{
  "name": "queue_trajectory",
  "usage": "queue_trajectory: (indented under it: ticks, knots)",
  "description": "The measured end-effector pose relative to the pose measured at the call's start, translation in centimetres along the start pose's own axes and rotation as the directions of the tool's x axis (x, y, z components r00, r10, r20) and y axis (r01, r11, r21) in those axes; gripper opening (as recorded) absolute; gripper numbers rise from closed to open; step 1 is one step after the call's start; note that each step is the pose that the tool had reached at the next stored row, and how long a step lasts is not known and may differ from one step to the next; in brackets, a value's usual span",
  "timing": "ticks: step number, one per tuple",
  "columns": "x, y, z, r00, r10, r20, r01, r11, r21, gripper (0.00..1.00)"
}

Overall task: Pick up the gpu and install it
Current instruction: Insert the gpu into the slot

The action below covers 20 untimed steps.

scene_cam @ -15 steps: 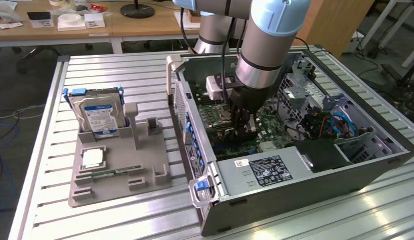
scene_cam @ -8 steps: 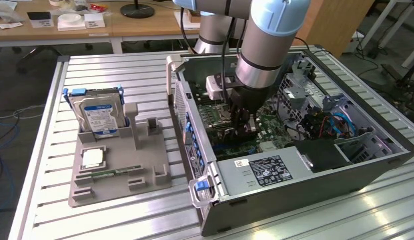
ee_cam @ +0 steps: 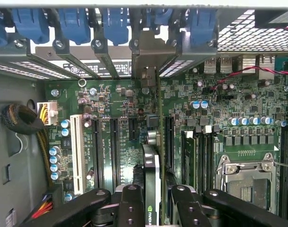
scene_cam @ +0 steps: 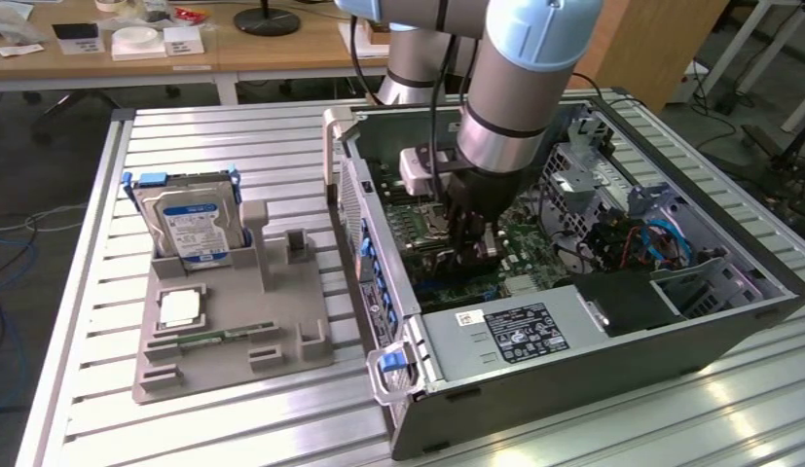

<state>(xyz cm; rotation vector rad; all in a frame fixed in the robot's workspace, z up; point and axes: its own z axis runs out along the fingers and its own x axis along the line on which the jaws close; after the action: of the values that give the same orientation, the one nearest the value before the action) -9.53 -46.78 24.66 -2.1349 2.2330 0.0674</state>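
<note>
Lab room, slatted metal table [scene_cam: 246, 409], open computer case [scene_cam: 571, 321] lying on it. My end effector [ee_cam: 153, 201] is down inside the case, narrowed onto the gpu [ee_cam: 151, 165], held on edge above the motherboard [ee_cam: 120, 127], its silver bracket [ee_cam: 148, 56] at the rear slots. Judging: light, stiff, thin card, fragile components; grip belongs on its upper edge, off the contacts.
</note>
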Motion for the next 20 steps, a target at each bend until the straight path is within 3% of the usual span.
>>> queue_trajectory:
  ticks: [20]
  knots:
    - [0.02,0.08,0.25,1.0000,0.000,0.0006,0.000,1.0000,0.0001,0.27]
